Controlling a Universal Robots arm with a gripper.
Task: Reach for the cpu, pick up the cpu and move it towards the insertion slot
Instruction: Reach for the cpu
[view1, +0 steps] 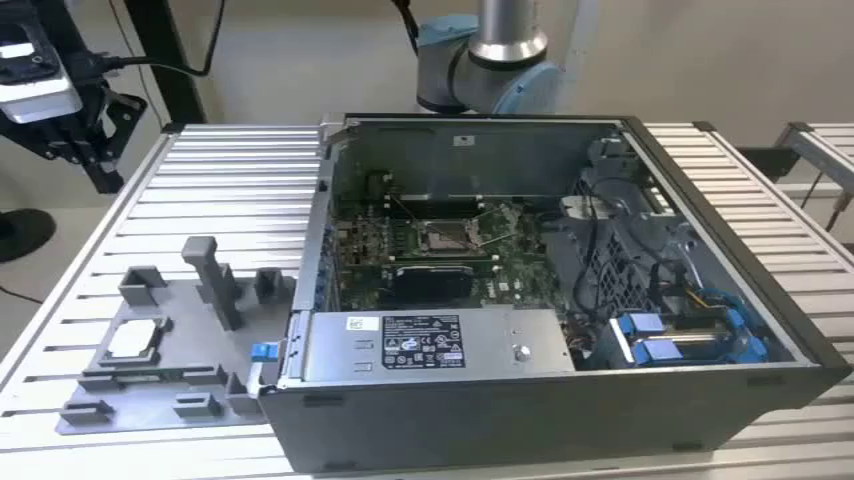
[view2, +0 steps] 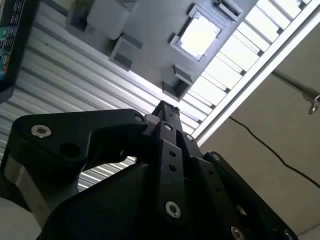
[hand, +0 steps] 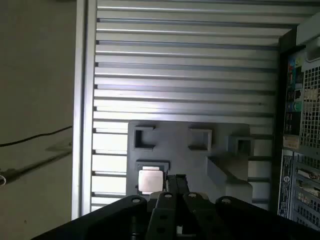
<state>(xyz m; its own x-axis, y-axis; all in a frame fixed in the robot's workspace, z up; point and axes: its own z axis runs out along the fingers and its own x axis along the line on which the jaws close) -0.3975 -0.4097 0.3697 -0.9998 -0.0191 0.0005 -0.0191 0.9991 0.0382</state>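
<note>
The cpu (view1: 134, 340), a small silvery square chip, lies in a pocket of the grey plastic fixture (view1: 187, 385) on the slatted table, on the exterior view's left. It also shows in both wrist views, cpu (view2: 200, 35) and cpu (hand: 150, 180). My gripper (view1: 83, 145) hangs high above the table's far left corner, well apart from the chip. Its black fingers (view2: 165, 112) look pressed together with nothing between them, as does the gripper (hand: 177, 182). The insertion slot (view1: 445, 237), a silver-framed socket on green board, sits inside the open computer case.
The open computer case (view1: 534, 400) takes up the table's middle and right, with a white-labelled metal box (view1: 427, 345) at its front and blue-tabbed drive bays (view1: 681, 335). A black recess (view1: 427, 285) lies just in front of the socket. The fixture carries an upright post (view1: 211, 275).
</note>
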